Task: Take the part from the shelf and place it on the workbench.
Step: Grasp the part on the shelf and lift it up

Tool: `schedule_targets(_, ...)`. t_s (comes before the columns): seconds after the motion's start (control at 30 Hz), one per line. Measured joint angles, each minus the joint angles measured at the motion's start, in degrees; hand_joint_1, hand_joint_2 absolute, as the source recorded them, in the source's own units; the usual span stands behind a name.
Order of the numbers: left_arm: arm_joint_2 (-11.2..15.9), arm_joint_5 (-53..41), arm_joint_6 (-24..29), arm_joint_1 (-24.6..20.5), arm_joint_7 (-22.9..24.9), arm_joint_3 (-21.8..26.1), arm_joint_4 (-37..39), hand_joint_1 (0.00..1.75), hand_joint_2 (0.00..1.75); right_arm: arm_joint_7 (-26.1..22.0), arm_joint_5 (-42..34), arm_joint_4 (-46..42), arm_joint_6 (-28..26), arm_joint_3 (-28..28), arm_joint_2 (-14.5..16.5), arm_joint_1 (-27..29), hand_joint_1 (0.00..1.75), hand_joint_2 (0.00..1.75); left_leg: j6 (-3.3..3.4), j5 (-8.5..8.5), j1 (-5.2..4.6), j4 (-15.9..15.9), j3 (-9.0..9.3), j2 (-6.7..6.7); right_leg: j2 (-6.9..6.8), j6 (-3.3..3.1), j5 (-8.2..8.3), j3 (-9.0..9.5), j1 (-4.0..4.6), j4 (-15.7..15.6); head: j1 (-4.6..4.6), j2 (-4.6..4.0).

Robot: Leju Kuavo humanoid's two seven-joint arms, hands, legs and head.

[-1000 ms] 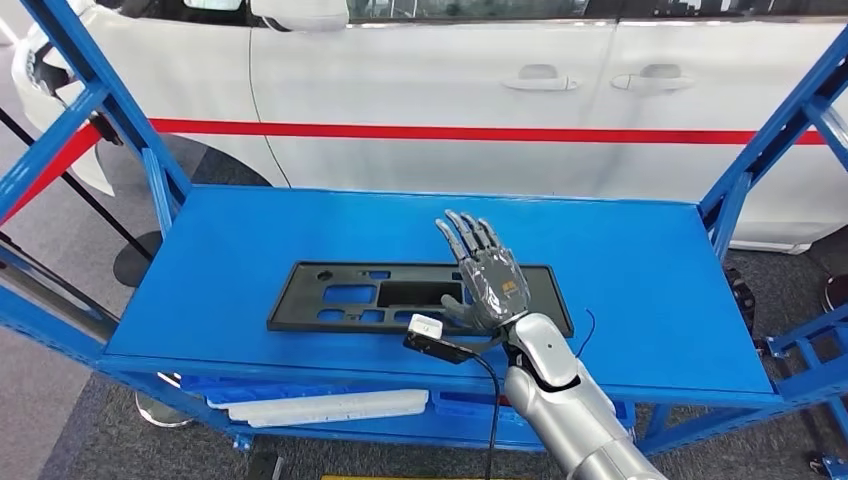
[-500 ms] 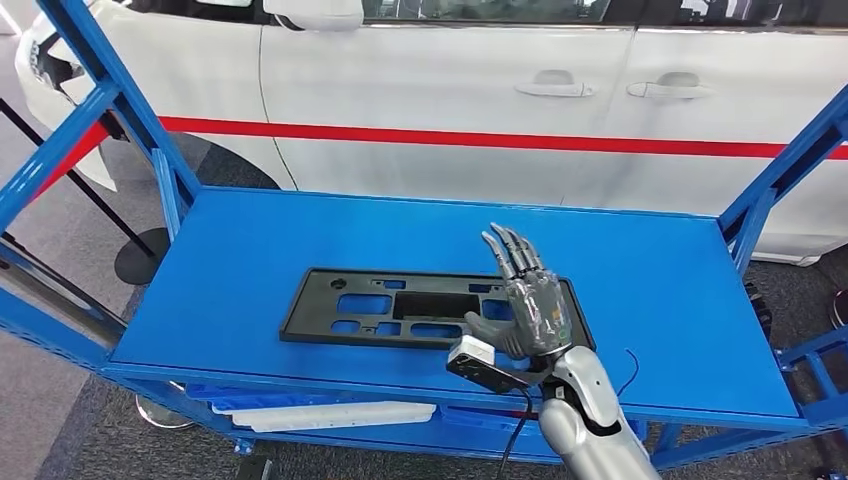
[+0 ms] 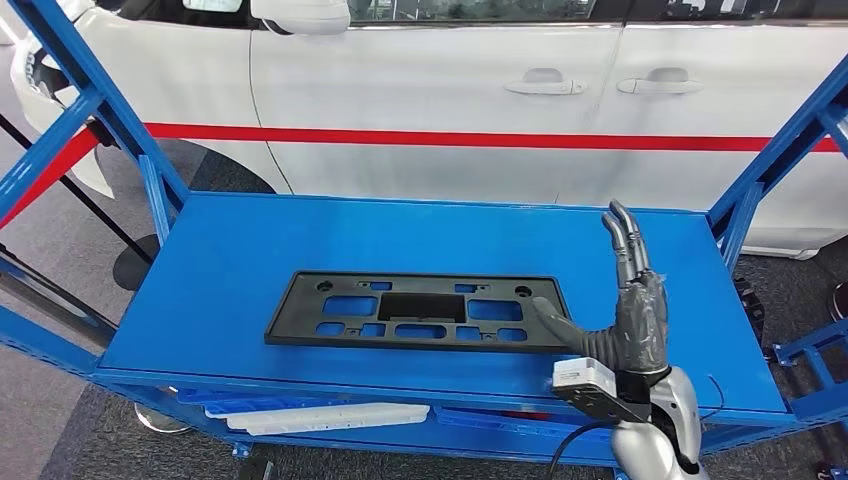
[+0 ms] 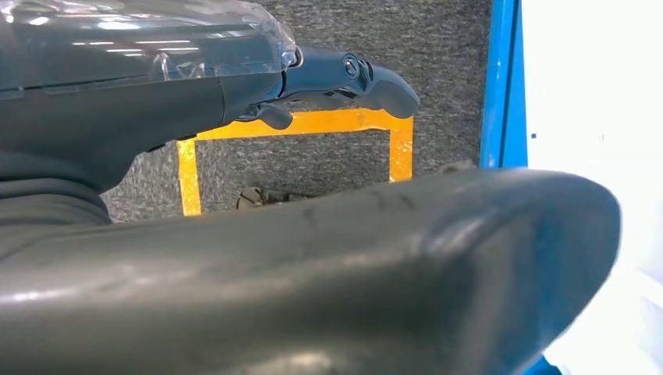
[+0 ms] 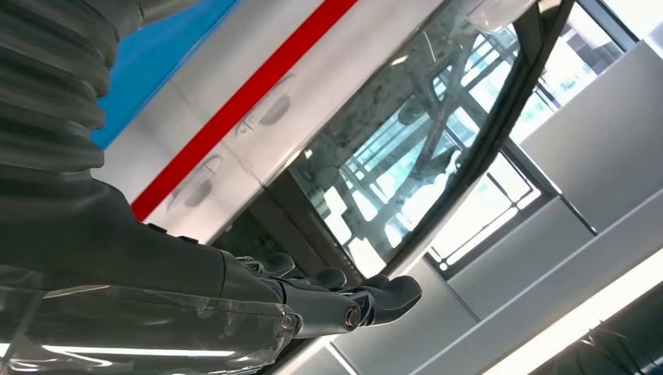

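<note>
In the head view the right hand (image 3: 637, 315) stood open, fingers straight, thumb just reaching the part (image 3: 415, 311), which lay flat on the shelf (image 3: 240, 240), its long axis running left to right; the left wrist view showed the left hand (image 4: 234, 234) holding nothing over the floor.

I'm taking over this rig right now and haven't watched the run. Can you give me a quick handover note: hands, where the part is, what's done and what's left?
Right hand: open, fingers upright, thumb reaching toward the right end of the part; holds nothing.
Left hand: holds nothing; its wrist view looks down at grey floor with orange tape.
Part: black flat frame with cut-outs, lying flat on the blue shelf, in front of the white car.
Done: right hand is beside the part.
Left: grip the part, lift it off the shelf, place it on the workbench.
</note>
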Motion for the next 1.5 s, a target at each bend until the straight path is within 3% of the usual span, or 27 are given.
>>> schedule_targets(0.1, 0.0, 0.06, -0.09, -0.08, -0.02, -0.01, 0.0, 0.0, 0.0, -0.92, 0.19, -3.06, 0.06, -1.01, -1.83, 2.72, 0.0, 1.75, 0.94, 0.28, -0.13, -1.53, 0.66, -0.11, 0.05, 1.0, 0.12, 0.02, 0.14, -0.21, 0.01, -0.01)
schedule_targets(0.17, -0.01, 0.12, -0.13, -0.1, -0.03, -0.01, 0.0, 0.0, 0.0, -1.45, 0.65, -4.73, 0.05, -1.31, -3.1, 4.75, 0.0, 1.75, 1.74, 0.75, 0.12, -2.17, 0.87, -0.07, -0.01, 1.6, -1.01, -0.49, 0.1, 1.12, 0.02, -0.02)
schedule_targets(0.2, -0.02, 0.15, -0.13, -0.16, -0.03, -0.01, 0.0, 0.0, 0.0, -1.63, 0.97, -5.41, 0.05, -1.44, -3.69, 5.57, 0.0, 1.75, 2.08, 0.96, 0.26, -2.45, 0.95, -0.03, -0.04, 1.83, -2.48, -1.49, 0.04, 3.37, 0.02, -0.01)
schedule_targets(0.27, -0.01, 0.25, -0.1, -0.29, -0.03, -0.01, 0.0, 0.0, 0.0, -1.83, 2.05, -6.3, -0.04, -1.65, -4.75, 7.39, 0.0, 1.75, 2.38, 1.02, 0.15, -2.52, 0.9, 0.04, -0.06, 2.16, -6.31, -4.86, -0.15, 10.7, 0.02, 0.0)
schedule_targets(0.33, -0.01, 0.33, -0.08, -0.27, -0.03, -0.01, 0.0, 0.0, 0.0, -1.85, 4.04, -6.89, -0.42, -1.66, -5.55, 9.96, 0.0, 1.75, 2.42, 0.96, 0.09, -2.49, 0.92, 0.01, -0.07, 2.37, -7.83, -7.31, -0.3, 15.91, 0.02, 0.0)
schedule_targets(0.37, -0.01, 0.37, -0.08, -0.25, -0.03, -0.01, 0.0, 0.0, 0.0, -1.75, 5.28, -7.21, -0.79, -1.54, -5.86, 11.29, 0.0, 1.75, 2.39, 0.91, 0.08, -2.46, 0.96, -0.02, -0.09, 2.39, -6.96, -7.11, -0.37, 15.49, 0.02, 0.0)
schedule_targets(0.4, -0.01, 0.37, -0.08, -0.25, -0.04, -0.01, 0.0, 0.0, 0.0, -1.52, 6.47, -7.59, -1.28, -1.37, -6.1, 12.53, 0.0, 1.75, 2.3, 0.83, 0.09, -2.43, 1.05, -0.05, -0.13, 2.35, -5.18, -5.74, -0.42, 12.72, 0.02, 0.0)
schedule_targets(0.47, -0.01, 0.34, -0.13, -0.31, -0.06, -0.01, 0.0, 0.0, 0.0, -0.85, 8.41, -8.51, -2.5, -0.89, -6.56, 14.87, 0.0, 1.75, 1.87, 0.52, -0.06, -2.22, 1.2, -0.11, -0.28, 2.1, -1.61, -1.61, -0.38, 4.51, 0.02, 0.0)
schedule_targets(0.53, 0.02, 0.24, -0.19, -0.35, -0.08, -0.02, 0.0, 0.0, 0.0, -0.02, 9.9, -9.19, -3.49, -0.4, -6.88, 17.25, 0.0, 1.75, 1.27, 0.19, -0.32, -2.02, 1.25, -0.17, -0.31, 1.6, -0.47, 0.55, -0.22, 0.11, 0.01, 0.0)
schedule_targets(0.67, 0.07, 0.1, -0.22, -0.42, -0.07, -0.05, 0.0, 0.0, 0.0, 0.73, 11.32, -9.53, -4.22, 0.75, -7.0, 20.69, 0.0, 1.75, -0.07, -1.06, -0.23, -0.93, 1.09, -0.12, -0.26, 0.11, -0.51, 0.84, -0.2, -0.52, 0.01, -0.01)
schedule_targets(0.73, 0.1, 0.09, -0.23, -0.44, -0.08, -0.09, 0.0, 0.0, 0.0, 0.77, 11.48, -9.7, -4.31, 1.16, -7.0, 21.45, 0.0, 1.75, -0.56, -4.31, -0.05, 4.4, -1.17, -0.06, -0.38, -0.47, -0.47, 1.0, -0.29, -0.72, 0.01, 0.0)
schedule_targets(0.8, 0.1, 0.09, -0.23, -0.4, -0.07, -0.14, 0.0, 0.0, 0.0, 0.81, 11.56, -9.75, -4.35, 1.4, -7.01, 21.95, 0.0, 1.75, -0.84, -7.77, 0.05, 12.27, -4.8, -0.06, -0.4, -0.71, -0.54, 1.0, -0.14, -0.67, 0.0, 0.0)
schedule_targets(0.83, 0.1, 0.1, -0.23, -0.37, -0.07, -0.16, 0.0, 0.0, 0.0, 0.82, 11.57, -9.75, -4.37, 1.5, -7.02, 22.17, 0.0, 1.75, -0.88, -8.25, 0.06, 14.6, -5.91, -0.06, -0.38, -0.76, -0.57, 1.03, -0.07, -0.64, 0.01, -0.01)
schedule_targets(0.87, 0.1, 0.1, -0.23, -0.35, -0.06, -0.17, 0.0, 0.0, 0.0, 0.84, 11.58, -9.75, -4.37, 1.59, -7.02, 22.34, 0.0, 1.75, -0.82, -7.54, 0.06, 14.68, -5.99, -0.06, -0.34, -0.79, -0.6, 1.08, 0.0, -0.59, 0.0, -0.01)
schedule_targets(0.9, 0.1, 0.11, -0.23, -0.36, -0.05, -0.18, 0.0, 0.0, 0.0, 0.85, 11.58, -9.75, -4.37, 1.65, -7.03, 22.45, 0.0, 1.75, -0.65, -5.78, 0.05, 12.33, -4.93, -0.06, -0.28, -0.78, -0.65, 1.18, 0.06, -0.55, 0.0, -0.01)
schedule_targets(0.97, 0.18, 0.11, -0.23, -0.45, -0.06, -0.18, 0.0, 0.0, 0.0, 0.86, 11.6, -9.76, -4.37, 1.8, -7.03, 22.54, 0.0, 1.75, 0.02, -1.8, -0.06, 3.97, -1.02, -0.04, -0.18, -0.64, -0.79, 1.41, 0.23, -0.46, 0.0, -0.01)
schedule_targets(1.03, 0.28, 0.1, -0.24, -0.57, -0.05, -0.2, 0.0, 0.0, 0.0, 0.87, 11.61, -9.77, -4.39, 1.93, -7.04, 22.61, 0.0, 1.75, 0.62, -0.19, -0.37, -1.17, 1.28, -0.04, -0.13, -0.21, -0.85, 1.34, 0.32, -0.36, 0.01, -0.01)
schedule_targets(1.17, 0.27, 0.03, -0.25, -0.55, -0.06, -0.27, 0.0, 0.0, 0.0, 1.63, 12.83, -9.76, -4.39, 2.13, -7.03, 22.99, 0.0, 1.75, 1.62, 0.41, -0.33, -2.47, 1.54, 0.02, -0.14, 0.97, -1.27, 0.96, 0.18, 0.27, 0.02, 0.0)
schedule_targets(1.23, 0.19, 0.02, -0.15, -0.56, -0.11, -0.31, 0.0, 0.0, 0.0, 2.16, 14.1, -9.52, -4.49, 2.51, -7.03, 23.48, 0.0, 1.75, 2.21, 0.83, 0.0, -3.01, 1.66, 0.11, -0.16, 1.42, -4.22, -1.07, 0.12, 4.85, 0.03, 0.0)
schedule_targets(1.3, 0.1, 0.08, 0.09, -0.44, -0.19, -0.33, 0.0, 0.0, 0.0, 2.44, 15.2, -8.42, -4.63, 3.4, -6.94, 23.68, 0.0, 1.75, 2.39, 0.89, -0.04, -3.05, 1.54, 0.13, -0.16, 1.78, -7.84, -4.62, -0.06, 12.33, 0.04, 0.0)
schedule_targets(1.33, 0.01, 0.11, 0.23, -0.32, -0.2, -0.33, 0.0, 0.0, 0.0, 2.5, 15.53, -7.41, -4.69, 3.97, -6.81, 23.59, 0.0, 1.75, 2.38, 0.88, -0.05, -3.02, 1.51, 0.15, -0.18, 1.93, -8.49, -5.82, -0.21, 14.84, 0.04, 0.0)
schedule_targets(1.37, -0.09, 0.14, 0.33, -0.22, -0.21, -0.33, 0.0, 0.0, 0.0, 2.51, 15.72, -6.22, -4.75, 4.53, -6.64, 23.33, 0.0, 1.75, 2.34, 0.86, -0.03, -2.99, 1.51, 0.15, -0.21, 2.05, -8.08, -6.13, -0.36, 15.46, 0.04, 0.0)
schedule_targets(1.4, -0.22, 0.16, 0.42, -0.16, -0.2, -0.33, 0.0, 0.0, 0.0, 2.45, 15.7, -4.98, -4.79, 5.04, -6.4, 22.86, 0.0, 1.75, 2.26, 0.82, -0.01, -2.91, 1.54, 0.14, -0.25, 2.11, -6.59, -5.27, -0.54, 13.71, 0.04, 0.0)
schedule_targets(1.5, -0.58, 0.17, 0.6, -0.15, -0.1, -0.34, 0.0, 0.0, 0.0, 1.75, 14.99, -1.36, -4.8, 6.41, -5.45, 20.23, 0.0, 1.75, 1.57, 0.46, -0.1, -2.39, 1.53, 0.09, -0.28, 1.89, -1.67, 0.19, -0.78, 2.7, 0.03, 0.0)
